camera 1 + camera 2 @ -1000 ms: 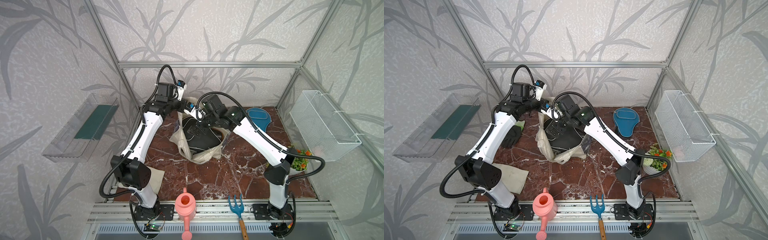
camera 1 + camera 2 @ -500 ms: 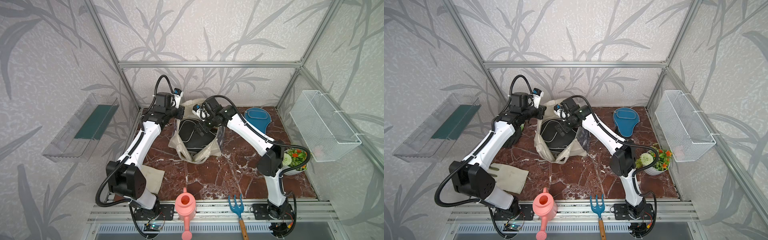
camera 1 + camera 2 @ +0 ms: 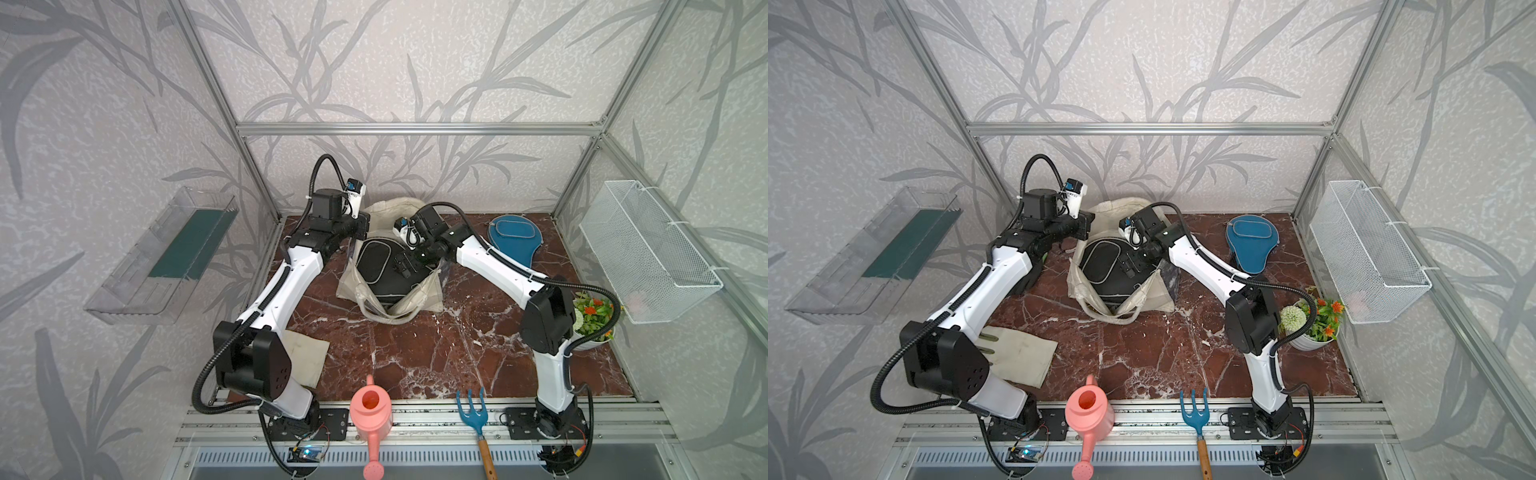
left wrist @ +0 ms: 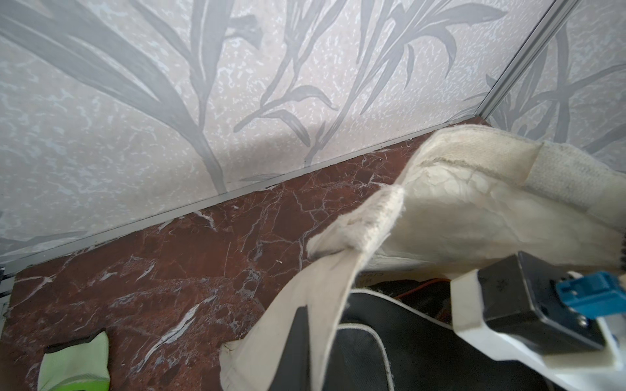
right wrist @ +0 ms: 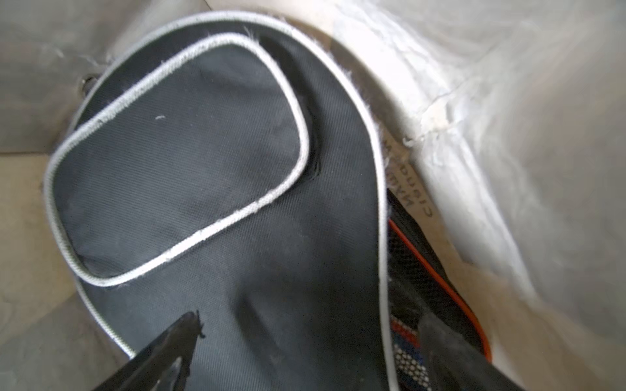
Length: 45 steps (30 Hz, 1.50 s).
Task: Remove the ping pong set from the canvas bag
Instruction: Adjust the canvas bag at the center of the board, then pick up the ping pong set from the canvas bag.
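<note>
Right wrist view: right hand [image 5: 305, 348] spread wide, one finger over the black paddle case [image 5: 203, 169], the other over a red-trimmed case [image 5: 437, 267] tucked beside it. Both cases lie inside the canvas bag [image 3: 348, 286], and a blue case [image 3: 515, 237] is already out on the counter [image 3: 415, 353]. Left hand [image 3: 362, 226] is pressed together, apparently pinching the bag's left rim to hold the mouth open. To do it well, the right hand should close on the black case's piped edge only, clear of lining and neighbour, then draw it out along the opening while the left hand holds steady. Versus a second ago, the right elbow has pulled in, uncovering the flower pot [image 3: 594, 311], and the right hand sits deeper in the bag. Case not yet lifted.
</note>
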Available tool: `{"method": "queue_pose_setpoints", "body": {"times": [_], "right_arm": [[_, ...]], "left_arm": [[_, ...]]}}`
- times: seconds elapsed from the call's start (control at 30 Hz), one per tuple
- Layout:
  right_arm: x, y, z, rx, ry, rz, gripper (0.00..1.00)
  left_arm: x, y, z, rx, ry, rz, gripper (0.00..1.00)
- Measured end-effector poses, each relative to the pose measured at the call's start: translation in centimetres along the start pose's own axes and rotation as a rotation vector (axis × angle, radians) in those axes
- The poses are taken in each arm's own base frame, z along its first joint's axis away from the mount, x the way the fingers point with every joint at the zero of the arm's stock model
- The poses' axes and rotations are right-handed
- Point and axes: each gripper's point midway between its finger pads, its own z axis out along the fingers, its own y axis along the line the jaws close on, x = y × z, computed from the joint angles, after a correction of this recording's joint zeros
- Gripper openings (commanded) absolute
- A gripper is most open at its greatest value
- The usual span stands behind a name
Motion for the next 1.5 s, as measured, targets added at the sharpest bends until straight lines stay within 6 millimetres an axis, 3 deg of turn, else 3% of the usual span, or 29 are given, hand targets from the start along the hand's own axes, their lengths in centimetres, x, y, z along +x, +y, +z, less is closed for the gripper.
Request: {"method": "queue_pose_setpoints", "body": {"times": [0.13, 0.27, 0.53, 0.87, 1.0, 1.2, 1.4, 1.5], "right_arm": [[-1.6, -0.4, 0.3, -0.028, -0.035, 0.001, 0.99], [-1.9, -1.0, 1.0, -0.07, -0.036, 0.015, 0.99], [0.0, -0.3, 4.5, -0.201, 0.029, 0.062, 0.99], [0.1, 0.9, 5.1, -0.32, 0.033, 0.101, 0.94], [0.2, 1.0, 5.3, -0.36, 0.026, 0.124, 0.76], [-0.1, 0.8, 4.9, -0.416, 0.007, 0.151, 0.35], [-0.5, 1.6, 3.7, -0.456, 0.005, 0.166, 0.01], [-0.5, 1.6, 3.4, -0.446, 0.009, 0.165, 0.0]], "left_arm": [[0.2, -0.3, 0.2, 0.019, -0.006, -0.001, 0.0], [0.5, -0.4, 0.5, 0.027, -0.013, 0.001, 0.0], [1.0, -0.6, 0.4, 0.034, -0.039, 0.007, 0.0], [1.1, -0.6, 0.4, 0.033, -0.042, 0.008, 0.0], [1.1, -0.6, 0.4, 0.033, -0.042, 0.009, 0.0], [1.4, -0.6, 0.4, 0.036, -0.038, 0.008, 0.0], [1.3, -0.7, 0.1, 0.036, -0.041, 0.011, 0.0], [1.2, -0.7, -0.2, 0.032, -0.044, 0.013, 0.0]]}}
